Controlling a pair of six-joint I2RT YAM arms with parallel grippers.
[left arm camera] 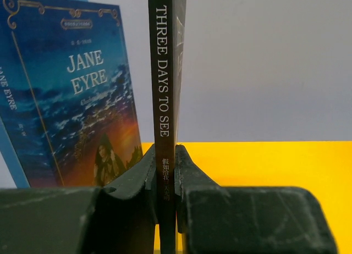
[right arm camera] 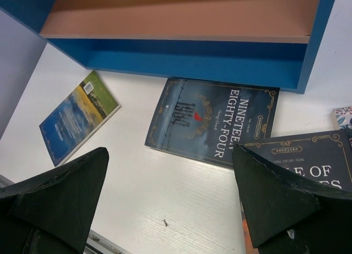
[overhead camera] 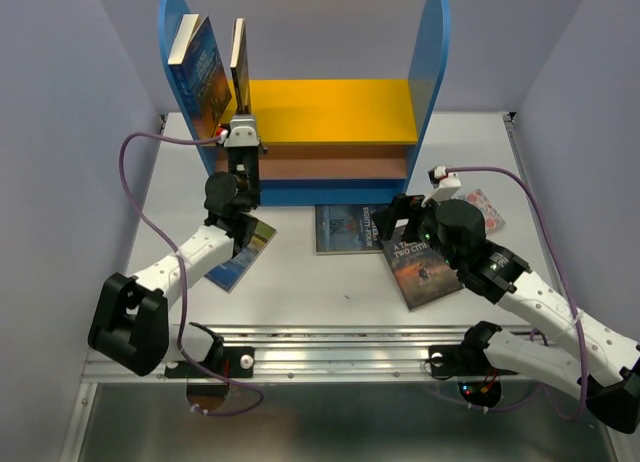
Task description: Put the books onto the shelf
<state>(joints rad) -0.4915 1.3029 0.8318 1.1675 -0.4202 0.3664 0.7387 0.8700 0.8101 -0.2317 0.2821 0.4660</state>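
Two books [overhead camera: 203,67] are standing on the shelf [overhead camera: 330,110] in top cam, left gripper [overhead camera: 241,132] clamping one. Left wrist's showing its spine, Three Days to See [left arm camera: 163,72], Jane Eyre [left arm camera: 82,100] leaning beside. Right wrist: right gripper [right arm camera: 170,155] hanging w/ fingers spread wide, Nineteen Eighty-Four [right arm camera: 214,119] lying flat below shelf base.

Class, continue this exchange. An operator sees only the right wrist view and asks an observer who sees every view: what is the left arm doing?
Observer: The left gripper is shut on a thin dark paperback titled Three Days to See, held upright.
Operator: Where?
Observer: At the left end of the yellow upper board of the small wooden shelf.
Operator: Anything else there?
Observer: A blue Jane Eyre paperback leans against the round-topped blue left side panel.
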